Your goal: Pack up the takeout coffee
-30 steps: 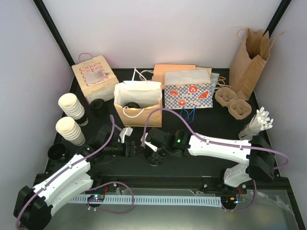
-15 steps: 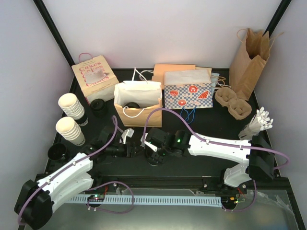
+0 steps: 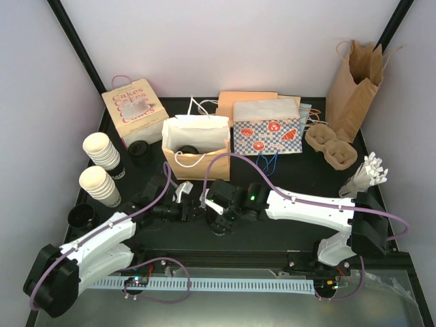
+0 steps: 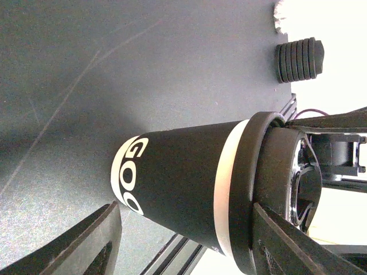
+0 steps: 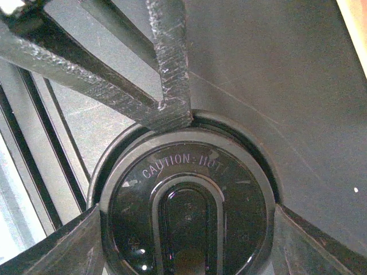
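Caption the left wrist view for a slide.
Takeout coffee framed by the open left gripper, right gripper clamped on its lid.

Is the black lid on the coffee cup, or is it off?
On. The left wrist view shows the lid capping the coffee cup at its rim; the right wrist view shows it seated, seen from above.

We see two arms — left arm (image 3: pixel 102 240) and right arm (image 3: pixel 306 208) — with smooth white shells, black joints and black bases. Purple cables (image 3: pixel 161 185) loop along each; a green light (image 3: pixel 253 199) glows behind the black right gripper (image 3: pixel 219 218).
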`<action>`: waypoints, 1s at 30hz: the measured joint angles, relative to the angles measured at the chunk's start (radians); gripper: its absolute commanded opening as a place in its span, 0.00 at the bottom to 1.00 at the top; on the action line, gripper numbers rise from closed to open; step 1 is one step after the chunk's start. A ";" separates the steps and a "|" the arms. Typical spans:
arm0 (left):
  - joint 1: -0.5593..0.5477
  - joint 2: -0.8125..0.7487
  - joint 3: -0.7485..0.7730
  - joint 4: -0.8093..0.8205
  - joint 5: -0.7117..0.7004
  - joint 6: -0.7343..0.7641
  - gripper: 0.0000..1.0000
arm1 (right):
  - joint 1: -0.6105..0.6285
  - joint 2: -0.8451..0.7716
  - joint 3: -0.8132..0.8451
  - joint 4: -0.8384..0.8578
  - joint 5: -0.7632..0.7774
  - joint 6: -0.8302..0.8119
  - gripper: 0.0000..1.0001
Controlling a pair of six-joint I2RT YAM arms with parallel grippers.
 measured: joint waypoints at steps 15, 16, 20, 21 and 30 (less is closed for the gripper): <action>0.001 0.132 0.041 0.056 0.045 -0.001 0.63 | -0.016 0.006 0.009 -0.035 0.003 -0.012 0.65; 0.001 0.137 0.045 0.055 0.045 -0.001 0.63 | -0.016 0.006 0.009 -0.037 0.003 -0.012 0.65; 0.000 0.158 0.055 0.056 0.046 -0.004 0.61 | -0.018 0.007 0.009 -0.039 0.005 -0.011 0.65; 0.000 0.164 0.058 0.057 0.047 -0.006 0.61 | -0.019 0.007 0.009 -0.040 0.006 -0.009 0.65; -0.006 0.181 0.029 0.169 0.076 -0.085 0.29 | -0.021 0.007 0.008 -0.041 0.018 0.013 0.65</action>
